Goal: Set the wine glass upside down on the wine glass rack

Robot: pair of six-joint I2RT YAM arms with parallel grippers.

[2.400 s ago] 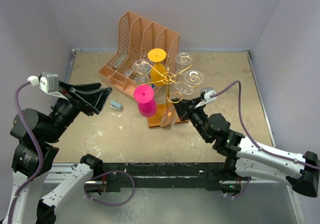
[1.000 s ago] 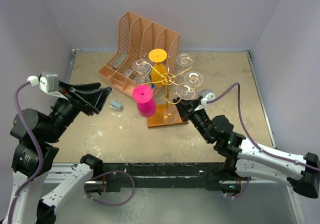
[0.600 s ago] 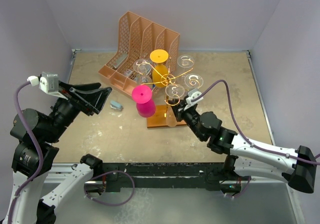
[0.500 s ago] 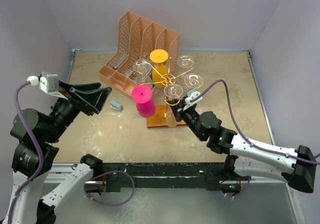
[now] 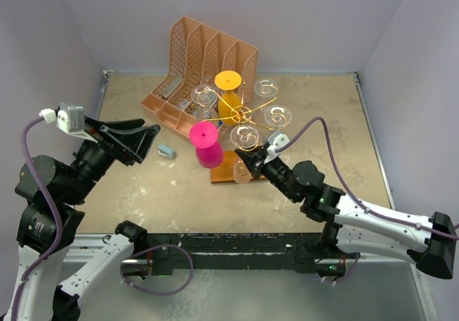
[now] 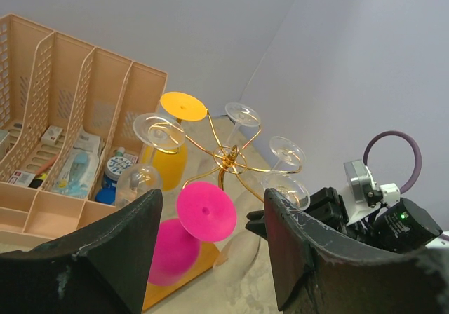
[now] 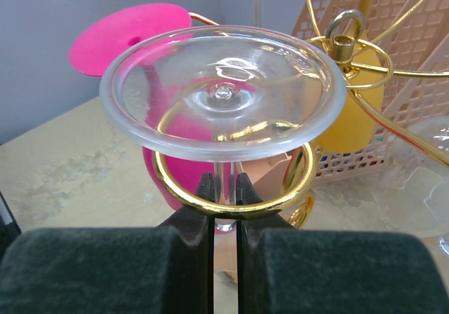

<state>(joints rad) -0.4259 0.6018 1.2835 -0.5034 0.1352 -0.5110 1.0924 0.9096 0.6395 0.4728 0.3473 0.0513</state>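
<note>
Beige table [image 5: 323,120] w/ rack [image 5: 224,170], peach organizer [image 5: 193,49], sm. grey item [image 5: 167,150].

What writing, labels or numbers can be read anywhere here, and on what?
None can be read for certain.
On the foot of the wine glass: what may be faint raised lettering near its rim, too blurred to read.
On the packets in the peach organizer: printed labels, too small to read.

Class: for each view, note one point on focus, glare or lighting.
Right wrist: the wine glass foot is sharp with bright glints, the right gripper's fingers dark and soft. Left wrist: the left gripper's fingers blurred, the wine glass rack crisp. Top external: even light; the wine glass barely shows.
</note>
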